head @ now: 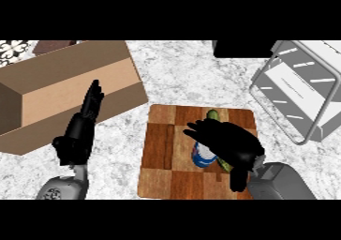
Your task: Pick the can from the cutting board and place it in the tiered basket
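Note:
A blue and white can (202,155) lies on the wooden cutting board (159,159) in the middle of the counter. My right hand (227,141) covers it from above, fingers stretched out above it and hiding most of it. A green object (213,114) peeks out just beyond the hand, and a green edge shows under the thumb. The white wire tiered basket (303,84) stands at the right, apart from the board. My left hand (82,125) rests open at the left, fingers up, in front of a cardboard box.
A large cardboard box (63,93) lies at the left, beside the board. A dark appliance (242,48) sits at the back edge, left of the basket. Marble counter (187,75) shows between box and basket.

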Motion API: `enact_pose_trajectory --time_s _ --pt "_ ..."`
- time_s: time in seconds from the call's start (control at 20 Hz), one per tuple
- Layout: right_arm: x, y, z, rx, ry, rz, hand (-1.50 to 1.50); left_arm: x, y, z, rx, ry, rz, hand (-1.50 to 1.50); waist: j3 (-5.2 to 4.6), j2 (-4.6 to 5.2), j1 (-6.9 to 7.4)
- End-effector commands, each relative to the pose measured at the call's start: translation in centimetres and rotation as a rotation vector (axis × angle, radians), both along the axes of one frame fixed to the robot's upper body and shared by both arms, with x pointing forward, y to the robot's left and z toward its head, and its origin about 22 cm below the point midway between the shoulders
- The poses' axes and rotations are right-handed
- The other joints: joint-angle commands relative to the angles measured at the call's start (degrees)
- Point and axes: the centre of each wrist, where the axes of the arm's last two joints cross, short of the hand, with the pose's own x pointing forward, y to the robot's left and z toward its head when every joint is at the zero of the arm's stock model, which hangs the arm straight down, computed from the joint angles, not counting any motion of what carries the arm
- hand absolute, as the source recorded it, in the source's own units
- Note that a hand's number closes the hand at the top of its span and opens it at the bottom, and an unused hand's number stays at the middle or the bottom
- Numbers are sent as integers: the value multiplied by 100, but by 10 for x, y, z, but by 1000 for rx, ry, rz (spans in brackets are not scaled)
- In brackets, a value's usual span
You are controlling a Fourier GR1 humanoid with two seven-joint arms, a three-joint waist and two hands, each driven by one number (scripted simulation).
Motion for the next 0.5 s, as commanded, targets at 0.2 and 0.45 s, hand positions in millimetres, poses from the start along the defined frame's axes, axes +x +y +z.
enact_pose_trajectory --time_s 0.2,0.45 --pt "15 19 -16 7 9 -2 -150 -2 -13 -5 12 3 0 0 -4 6 11" --pt "12 3 -21 35 36 -18 -150 11 2 0 10 13 -1 0 -5 8 -5"
